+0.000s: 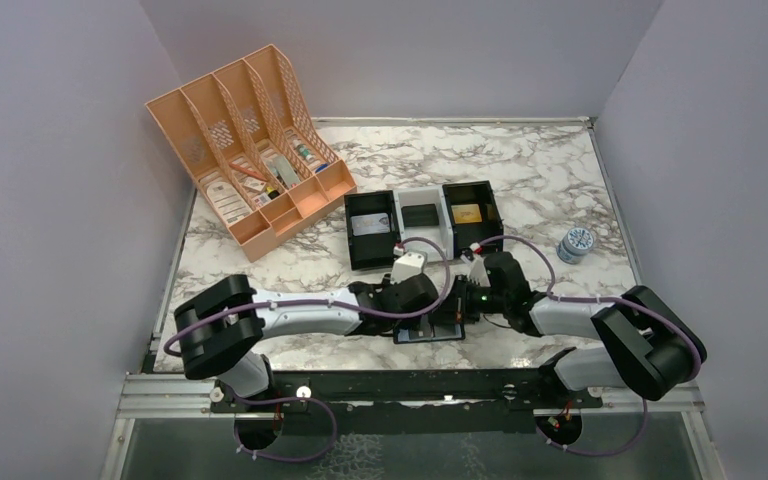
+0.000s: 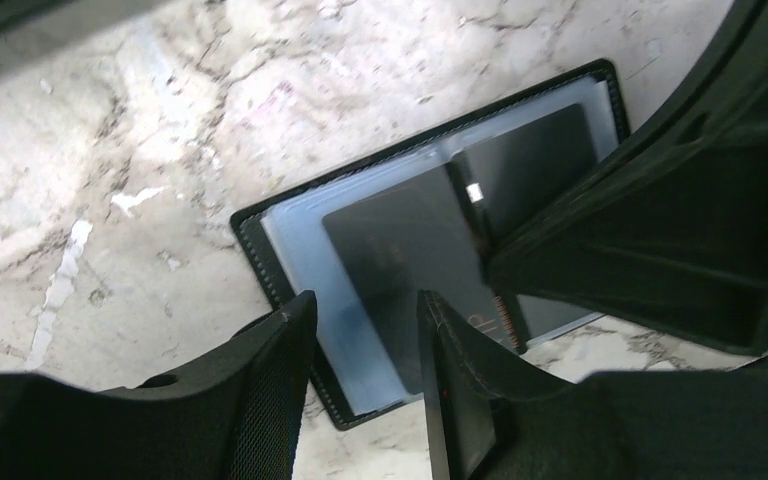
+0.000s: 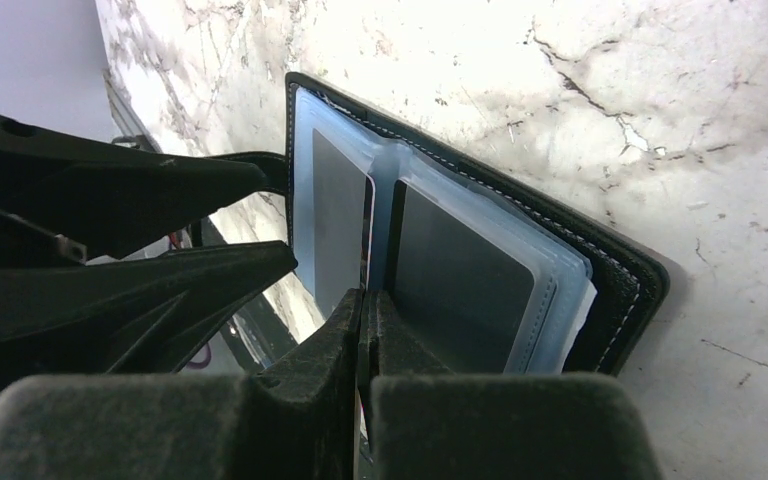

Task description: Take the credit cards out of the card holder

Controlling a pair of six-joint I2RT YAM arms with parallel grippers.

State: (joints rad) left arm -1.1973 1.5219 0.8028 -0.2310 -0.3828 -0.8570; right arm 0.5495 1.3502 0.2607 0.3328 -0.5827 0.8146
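Note:
The black card holder (image 1: pixel 430 330) lies open on the marble near the front edge, blue-grey lining (image 2: pixel 295 235) up. Dark credit cards (image 2: pixel 400 260) (image 3: pixel 455 280) sit in its clear sleeves. My right gripper (image 3: pixel 363 300) is shut on the edge of a dark card that sticks partly out of its sleeve. Seen from the left wrist, the left page carries another dark card (image 2: pixel 530 160). My left gripper (image 2: pixel 365 315) hovers low over the left page, jaws apart, nothing between them. Both grippers (image 1: pixel 438 308) (image 1: pixel 467 302) meet over the card holder.
A black-and-white three-compartment tray (image 1: pixel 425 225) with cards in it stands just behind the grippers. A peach file organizer (image 1: pixel 250 150) stands at the back left. A small blue-white jar (image 1: pixel 576 244) sits to the right.

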